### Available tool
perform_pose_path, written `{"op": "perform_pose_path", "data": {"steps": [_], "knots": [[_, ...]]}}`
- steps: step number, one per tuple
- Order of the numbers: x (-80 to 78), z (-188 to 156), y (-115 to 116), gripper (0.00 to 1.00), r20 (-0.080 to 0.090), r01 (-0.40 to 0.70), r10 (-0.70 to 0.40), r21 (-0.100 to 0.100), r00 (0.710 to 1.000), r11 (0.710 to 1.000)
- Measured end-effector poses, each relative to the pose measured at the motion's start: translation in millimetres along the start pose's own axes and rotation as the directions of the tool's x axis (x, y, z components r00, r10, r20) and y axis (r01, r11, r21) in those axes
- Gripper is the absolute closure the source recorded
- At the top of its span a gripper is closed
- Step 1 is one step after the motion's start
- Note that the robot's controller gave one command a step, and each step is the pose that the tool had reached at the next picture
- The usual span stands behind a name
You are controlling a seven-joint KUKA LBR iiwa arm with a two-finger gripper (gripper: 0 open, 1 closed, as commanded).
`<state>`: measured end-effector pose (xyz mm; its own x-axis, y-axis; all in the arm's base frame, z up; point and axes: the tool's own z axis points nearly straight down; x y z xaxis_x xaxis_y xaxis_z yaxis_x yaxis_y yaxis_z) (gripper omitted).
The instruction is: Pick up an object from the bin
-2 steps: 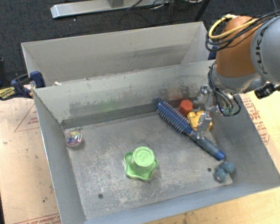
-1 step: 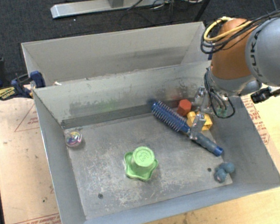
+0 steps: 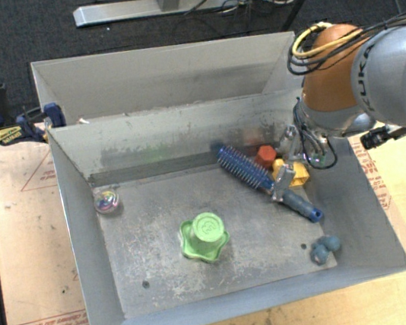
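Note:
My gripper [image 3: 292, 152] is low at the bin's right side, by the right wall. Directly under it lie a small yellow block [image 3: 298, 173] and the handle end of a blue hairbrush [image 3: 255, 172], which runs diagonally from the back wall toward the front right. A small orange-red block [image 3: 266, 156] sits just left of the gripper, against the brush's bristles. The gripper's body partly hides the yellow block.
A green cup-shaped toy [image 3: 204, 236] lies in the middle of the floor. A glittery ball [image 3: 106, 202] rests at the far left by the wall. A small blue-grey lump [image 3: 324, 249] sits in the front right corner.

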<state>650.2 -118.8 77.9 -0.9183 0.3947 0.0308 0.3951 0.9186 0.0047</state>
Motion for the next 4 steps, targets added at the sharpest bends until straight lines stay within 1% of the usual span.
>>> {"op": "perform_pose_path", "data": {"steps": [1, 2, 3, 4], "knots": [[9.7, -4.0, 7.7, 0.0, 0.025, -0.064, 0.064, 0.003, 0.998, 0.998], [19.3, -10.7, 9.0, 0.0, 0.031, -0.134, 0.133, -0.001, 0.991, 0.991], [15.2, -10.0, 12.0, 0.0, 0.03, -0.171, 0.171, -0.003, 0.985, 0.985], [12.1, -8.1, 17.2, 0.0, 0.031, -0.154, 0.154, -0.001, 0.988, 0.988]]}}
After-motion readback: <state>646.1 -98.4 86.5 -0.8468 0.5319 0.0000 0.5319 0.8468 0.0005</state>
